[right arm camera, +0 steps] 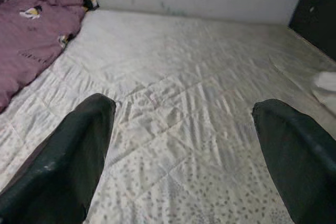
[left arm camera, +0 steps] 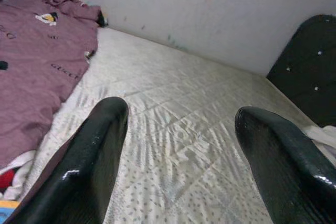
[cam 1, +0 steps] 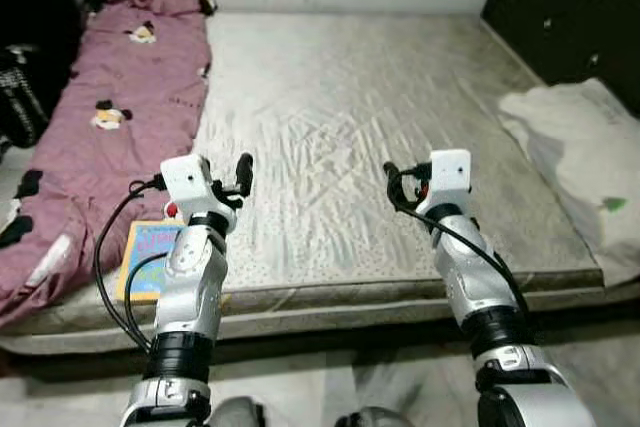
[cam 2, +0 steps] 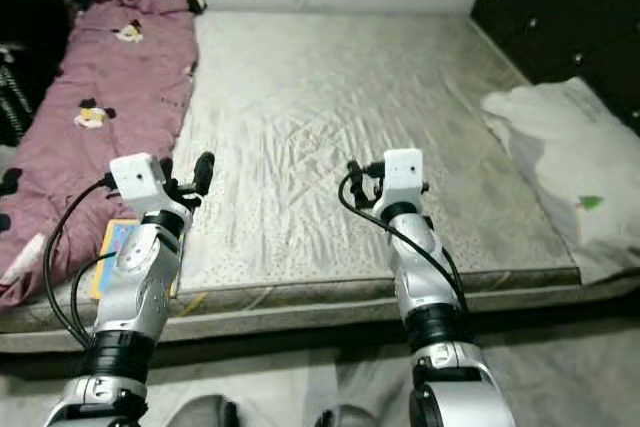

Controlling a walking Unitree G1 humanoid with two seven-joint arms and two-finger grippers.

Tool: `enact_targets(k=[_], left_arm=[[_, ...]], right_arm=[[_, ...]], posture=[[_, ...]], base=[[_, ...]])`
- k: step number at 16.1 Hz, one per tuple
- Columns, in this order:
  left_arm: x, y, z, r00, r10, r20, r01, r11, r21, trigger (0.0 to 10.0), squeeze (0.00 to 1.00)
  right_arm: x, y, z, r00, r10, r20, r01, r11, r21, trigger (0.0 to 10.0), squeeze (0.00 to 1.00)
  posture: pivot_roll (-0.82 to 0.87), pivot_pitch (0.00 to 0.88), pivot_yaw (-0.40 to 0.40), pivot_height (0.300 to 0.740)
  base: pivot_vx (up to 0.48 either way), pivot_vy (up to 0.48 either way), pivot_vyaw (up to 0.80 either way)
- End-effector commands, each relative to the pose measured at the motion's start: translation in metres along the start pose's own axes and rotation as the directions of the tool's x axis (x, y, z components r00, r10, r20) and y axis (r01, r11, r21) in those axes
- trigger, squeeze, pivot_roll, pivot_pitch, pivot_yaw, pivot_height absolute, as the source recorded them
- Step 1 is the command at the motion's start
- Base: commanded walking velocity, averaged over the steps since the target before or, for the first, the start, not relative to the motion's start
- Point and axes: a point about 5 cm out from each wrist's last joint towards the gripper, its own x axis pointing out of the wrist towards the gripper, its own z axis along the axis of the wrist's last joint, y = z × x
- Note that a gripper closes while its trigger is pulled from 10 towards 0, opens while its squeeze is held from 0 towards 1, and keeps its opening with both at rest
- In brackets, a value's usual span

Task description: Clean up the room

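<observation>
Left hand (left arm camera: 178, 145) and right hand (right arm camera: 184, 150) both spread wide, empty, over the bed (cam 1: 380, 97). I'd pinch the soft, light purple blanket (cam 1: 120, 117) at its near edge; it'll drape.

You face a mattress (cam 1: 380, 137): blanket (cam 1: 110, 117) along its left side, book (cam 1: 148, 257) at near-left edge, pillow (cam 1: 585, 167) at right.

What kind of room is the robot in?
Most likely a bedroom. There is a big mattress low to the floor, a purple blanket with cartoon mice along one side, and a white pillow on the other side.
</observation>
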Motion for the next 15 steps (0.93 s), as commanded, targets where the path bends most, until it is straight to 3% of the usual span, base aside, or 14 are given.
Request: enact_targets(k=[1,4,7,11,15], left_arm=[[0.0,0.004,0.002,1.0,0.007,0.001,-0.007,1.0,0.009,10.0,0.0],[0.0,0.004,0.002,1.0,0.008,0.001,-0.008,1.0,0.014,10.0,0.0],[-0.008,0.008,0.004,0.999,0.037,0.031,-0.039,0.998,0.053,10.0,0.0],[-0.013,0.012,0.004,0.999,0.017,0.029,-0.019,0.998,0.057,10.0,0.0],[-0.011,0.01,0.005,1.0,0.006,0.031,-0.008,0.999,0.052,10.0,0.0]], right_arm=[[0.001,0.005,0.006,0.999,0.017,0.028,-0.017,1.0,-0.009,10.0,0.0],[-0.004,0.009,0.01,0.998,0.037,0.049,-0.036,0.999,-0.015,10.0,0.0],[-0.021,0.015,0.015,0.989,0.081,0.127,-0.079,0.997,-0.019,10.0,0.0],[-0.024,0.017,0.014,0.988,0.092,0.122,-0.09,0.996,-0.027,10.0,0.0],[-0.023,0.019,0.016,0.988,0.108,0.112,-0.104,0.994,-0.038,10.0,0.0]], posture=[[0.02,0.0,-0.028,0.74],[0.01,0.0,-0.027,0.74],[0.01,0.0,-0.02,0.74],[0.01,0.0,-0.017,0.74],[0.01,0.0,-0.023,0.74]], base=[[0.0,0.424,0.0],[0.0,0.424,0.0],[0.0,0.0,0.0],[0.0,0.0,0.0],[0.302,0.0,0.0]])
